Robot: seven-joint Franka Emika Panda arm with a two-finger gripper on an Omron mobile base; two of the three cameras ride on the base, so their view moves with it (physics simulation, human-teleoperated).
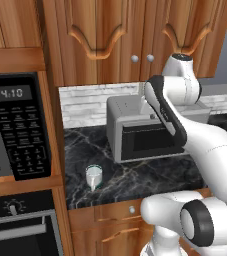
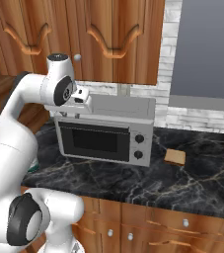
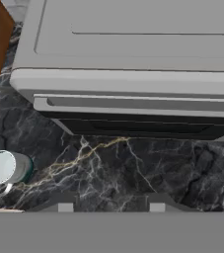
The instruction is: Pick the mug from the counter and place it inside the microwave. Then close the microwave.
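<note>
Standing upright and seemingly empty near the counter's (image 1: 150,175) front edge, left of the toaster oven (image 1: 140,130), the mug (image 1: 93,176) sits untouched while the gripper (image 3: 107,200) hangs above, fingers partly spread, holding nothing.

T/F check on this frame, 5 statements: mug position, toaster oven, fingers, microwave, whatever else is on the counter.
1. The mug stands upright on the counter. True.
2. The fingers are closed around the mug. False: they hang above bare counter, with the mug off to one side in the hand view.
3. The toaster oven door is open. False: it is shut.
4. The microwave sits left of the counter in the left base view, clock display lit. True.
5. A small tan item lies on the counter right of the toaster oven in the right base view. True.
</note>
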